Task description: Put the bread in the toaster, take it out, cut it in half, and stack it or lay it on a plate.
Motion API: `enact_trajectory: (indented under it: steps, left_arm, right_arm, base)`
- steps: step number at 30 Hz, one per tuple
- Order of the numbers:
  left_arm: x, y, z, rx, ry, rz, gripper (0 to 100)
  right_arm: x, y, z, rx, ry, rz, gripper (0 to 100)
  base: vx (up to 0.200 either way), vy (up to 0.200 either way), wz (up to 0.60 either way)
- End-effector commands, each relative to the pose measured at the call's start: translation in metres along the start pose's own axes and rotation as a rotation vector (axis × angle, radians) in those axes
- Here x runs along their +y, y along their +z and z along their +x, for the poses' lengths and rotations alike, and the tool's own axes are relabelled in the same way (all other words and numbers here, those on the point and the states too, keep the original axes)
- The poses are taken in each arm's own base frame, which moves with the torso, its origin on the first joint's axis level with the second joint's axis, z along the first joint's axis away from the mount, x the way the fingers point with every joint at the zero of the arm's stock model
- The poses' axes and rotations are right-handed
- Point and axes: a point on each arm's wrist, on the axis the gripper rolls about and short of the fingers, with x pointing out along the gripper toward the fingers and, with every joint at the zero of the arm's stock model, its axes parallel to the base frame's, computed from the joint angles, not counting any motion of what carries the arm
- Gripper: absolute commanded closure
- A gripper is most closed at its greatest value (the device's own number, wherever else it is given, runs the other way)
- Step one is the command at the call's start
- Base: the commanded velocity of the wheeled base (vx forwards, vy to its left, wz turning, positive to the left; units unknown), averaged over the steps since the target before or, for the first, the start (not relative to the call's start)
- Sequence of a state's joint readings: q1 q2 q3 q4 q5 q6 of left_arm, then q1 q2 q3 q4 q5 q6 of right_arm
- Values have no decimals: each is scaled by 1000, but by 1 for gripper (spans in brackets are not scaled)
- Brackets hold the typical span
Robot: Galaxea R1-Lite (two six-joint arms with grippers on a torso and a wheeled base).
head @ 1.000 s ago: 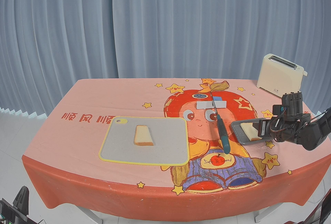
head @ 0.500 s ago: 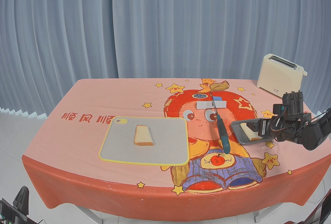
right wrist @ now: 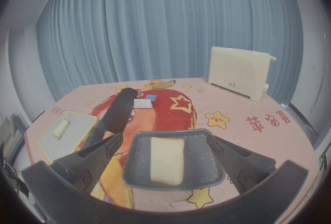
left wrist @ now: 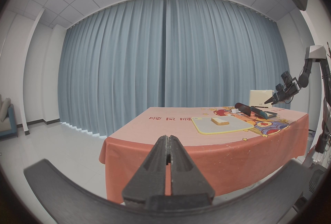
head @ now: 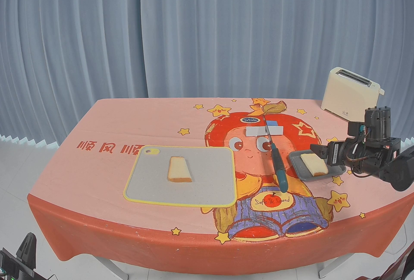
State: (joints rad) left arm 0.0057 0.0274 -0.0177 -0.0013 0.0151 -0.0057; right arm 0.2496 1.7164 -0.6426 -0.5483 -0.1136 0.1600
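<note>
Item, my right claw: spread, empty, just beside the plate at the table's 4 o'clock. Bread half: flat on the plate. Second half: on the cutting board, 8 o'clock. Step, I judge: plating. Next move calls for a gentle pinch on that second half.

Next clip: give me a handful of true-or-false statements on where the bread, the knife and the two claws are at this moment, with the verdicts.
1. A bread half lies on the grey plate. True.
2. The right claw is shut on that bread. False: it is open and holds nothing, beside the plate.
3. A second bread half lies on the cutting board. True.
4. The knife lies on the cutting board. False: it lies on the tablecloth, between board and plate.
5. The left claw is shut, away from the table. True.
</note>
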Motion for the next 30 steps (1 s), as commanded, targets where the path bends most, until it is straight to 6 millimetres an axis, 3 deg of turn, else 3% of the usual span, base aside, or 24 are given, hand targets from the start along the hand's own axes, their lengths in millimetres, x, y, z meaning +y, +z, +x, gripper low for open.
enact_trajectory:
  steps: [1,8,30]
  left_arm:
    - [0,-5,1,19,1,0,100]
    - [0,-5,1,19,1,0,100]
    - [0,-5,1,19,1,-3,100]
  right_arm:
    - [11,7,-26,-67,30,-14,0]
    - [25,6,-42,-103,35,-38,0]
    - [46,-3,-54,-111,77,-75,0]
  base:
    - [0,0,0]
    - [0,0,0]
    - [0,0,0]
